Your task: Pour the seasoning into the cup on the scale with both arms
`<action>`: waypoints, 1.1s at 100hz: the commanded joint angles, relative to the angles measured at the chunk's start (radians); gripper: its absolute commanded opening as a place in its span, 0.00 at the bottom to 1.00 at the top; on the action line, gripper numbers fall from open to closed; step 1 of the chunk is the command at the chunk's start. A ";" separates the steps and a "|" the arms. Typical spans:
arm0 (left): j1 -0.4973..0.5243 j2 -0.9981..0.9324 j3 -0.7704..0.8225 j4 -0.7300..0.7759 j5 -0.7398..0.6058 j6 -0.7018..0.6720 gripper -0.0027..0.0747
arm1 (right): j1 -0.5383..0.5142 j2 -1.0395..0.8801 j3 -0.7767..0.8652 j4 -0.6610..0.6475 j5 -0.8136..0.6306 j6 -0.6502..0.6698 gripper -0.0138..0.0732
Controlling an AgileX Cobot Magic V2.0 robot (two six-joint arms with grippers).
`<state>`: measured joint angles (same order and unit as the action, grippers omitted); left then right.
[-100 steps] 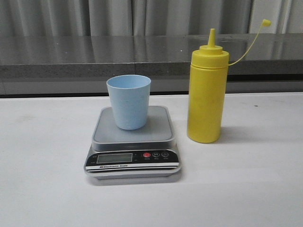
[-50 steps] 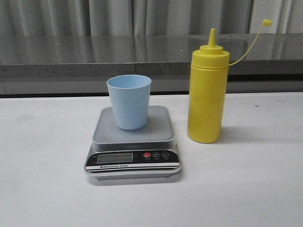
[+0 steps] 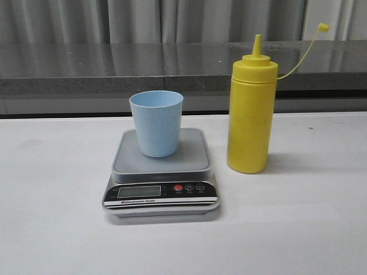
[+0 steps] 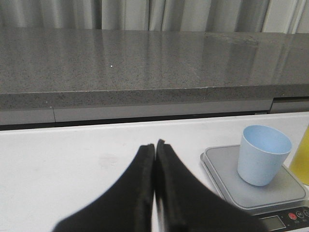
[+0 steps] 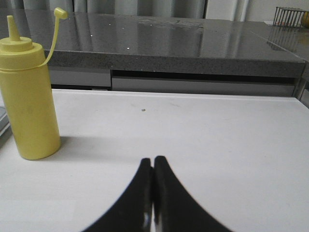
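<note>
Cup (image 3: 156,122) empty on scale (image 3: 161,172); bottle (image 3: 250,114) uncapped; both claws closed, holding nothing.

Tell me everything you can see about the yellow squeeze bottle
The squeeze bottle is tall, yellow and looks like slightly translucent plastic. It has a domed screw top with a pointed nozzle, uncapped; the small cap hangs out on a thin yellow tether. It stands upright on the white table, to the right of the scale, not touching it. Nothing grips it.

White table (image 3: 51,229), grey stone counter (image 3: 114,69) behind, pale curtains (image 3: 137,20)
</note>
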<state>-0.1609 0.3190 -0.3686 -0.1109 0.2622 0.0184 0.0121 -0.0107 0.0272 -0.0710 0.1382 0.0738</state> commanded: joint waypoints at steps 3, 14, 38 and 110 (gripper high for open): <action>0.001 0.006 -0.028 -0.004 -0.078 -0.006 0.01 | -0.006 -0.019 -0.021 -0.003 -0.084 -0.009 0.08; 0.001 0.006 -0.028 -0.004 -0.078 -0.006 0.01 | -0.006 -0.019 -0.021 -0.003 -0.084 -0.009 0.08; 0.001 -0.038 0.007 0.084 -0.088 -0.006 0.01 | -0.006 -0.019 -0.021 -0.003 -0.084 -0.009 0.08; 0.158 -0.353 0.387 0.105 -0.197 -0.007 0.01 | -0.006 -0.019 -0.021 -0.003 -0.084 -0.009 0.08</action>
<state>-0.0104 -0.0036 0.0000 0.0000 0.1756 0.0184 0.0121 -0.0107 0.0272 -0.0688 0.1370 0.0738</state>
